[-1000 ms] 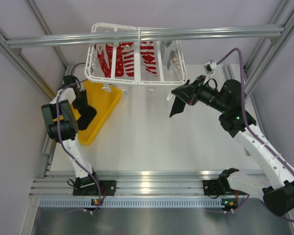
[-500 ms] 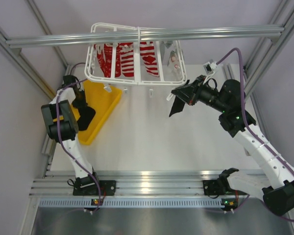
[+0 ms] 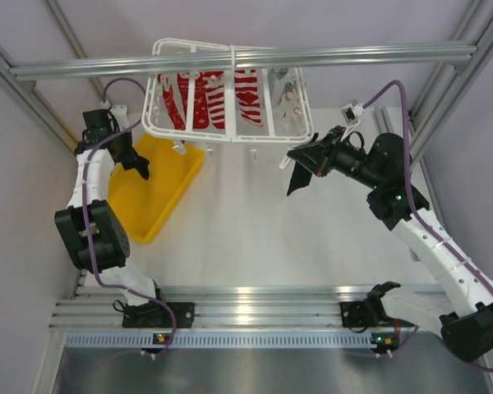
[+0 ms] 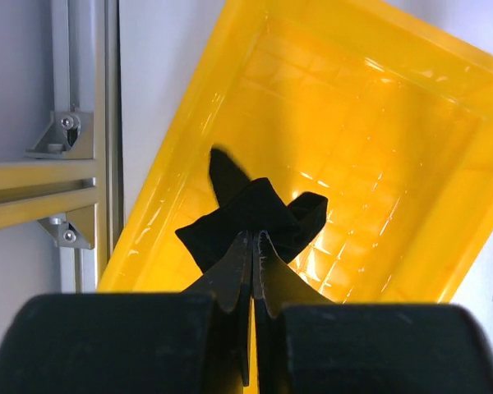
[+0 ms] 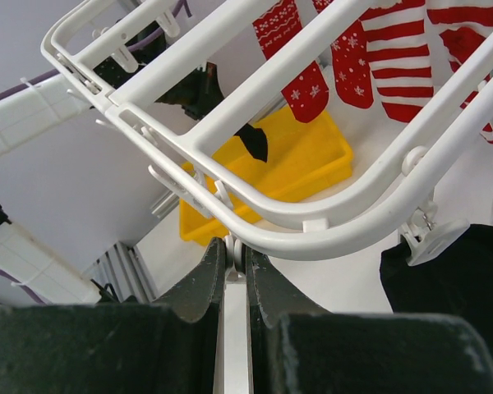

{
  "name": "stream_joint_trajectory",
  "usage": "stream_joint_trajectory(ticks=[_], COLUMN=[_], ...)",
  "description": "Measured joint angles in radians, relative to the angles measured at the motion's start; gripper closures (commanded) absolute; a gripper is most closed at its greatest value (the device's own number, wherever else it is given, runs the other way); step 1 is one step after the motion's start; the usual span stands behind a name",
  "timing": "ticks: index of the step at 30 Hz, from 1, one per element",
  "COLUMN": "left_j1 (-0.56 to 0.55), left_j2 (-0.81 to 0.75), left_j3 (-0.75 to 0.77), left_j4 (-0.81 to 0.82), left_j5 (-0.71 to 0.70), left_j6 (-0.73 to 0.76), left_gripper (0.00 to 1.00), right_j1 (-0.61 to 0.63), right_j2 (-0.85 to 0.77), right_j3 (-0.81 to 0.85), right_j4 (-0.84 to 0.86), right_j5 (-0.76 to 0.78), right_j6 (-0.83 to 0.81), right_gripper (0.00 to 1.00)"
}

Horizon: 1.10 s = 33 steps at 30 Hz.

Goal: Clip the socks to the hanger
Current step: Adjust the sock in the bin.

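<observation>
Wrist views: left gripper (image 4: 253, 236) jaws pinch a limp black fabric sock (image 4: 271, 209) at their tips, right gripper (image 5: 235, 249) jaws nip a small white clip (image 5: 237, 316) of the white plastic rectangular hanger (image 5: 312, 226); that shallow pinch could drop the sock.

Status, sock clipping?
Left gripper shut on a black sock over the yellow tray. Right gripper pinching a clip on the hanger; another black sock hangs beside it. No obstruction seen.
</observation>
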Motion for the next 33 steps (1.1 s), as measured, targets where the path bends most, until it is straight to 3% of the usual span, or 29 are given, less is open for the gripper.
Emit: stream_joint_trajectory(ticks=[11,18,22,23,26,27,30,33], left_j1=[0.001,-0.001,-0.048,-0.075,-0.148,-0.171,-0.192,-0.178], left_j2=[-0.043,-0.231,-0.24,-0.216,-0.089,-0.018,0.138,0.186], left_j3=[-0.055,-0.116,-0.115,-0.113,-0.082,-0.053,0.033,0.051], left_j4=[-0.087,-0.152,-0.142,-0.138,-0.127,-0.124,-0.121,-0.117], left_j5=[0.02,0.0,-0.058,-0.08,-0.125,-0.131,-0.13,-0.132], left_j6=[0.222,0.449,0.498,0.497,0.47,0.441,0.356,0.299], left_gripper=[1.0,1.0,1.0,0.98,0.63,0.57,0.48,0.46], right_j1=[-0.001,-0.001,-0.002,-0.002,-0.002,-0.002,-0.002,-0.004], right_j2=[-0.013,-0.016,-0.012,-0.009,0.0,0.002,0.006,0.007], right_j3=[0.0,0.0,0.0,0.0,0.0,0.0,0.0,0.0], right_j4=[-0.006,-0.006,-0.003,-0.002,-0.001,-0.001,0.0,-0.001], right_j5=[-0.002,-0.003,-0.005,-0.006,-0.008,-0.008,-0.008,-0.008], right_j6=[0.0,0.0,0.001,0.001,0.001,0.002,0.002,0.002], right_gripper=[1.0,1.0,1.0,1.0,1.0,1.0,1.0,1.0])
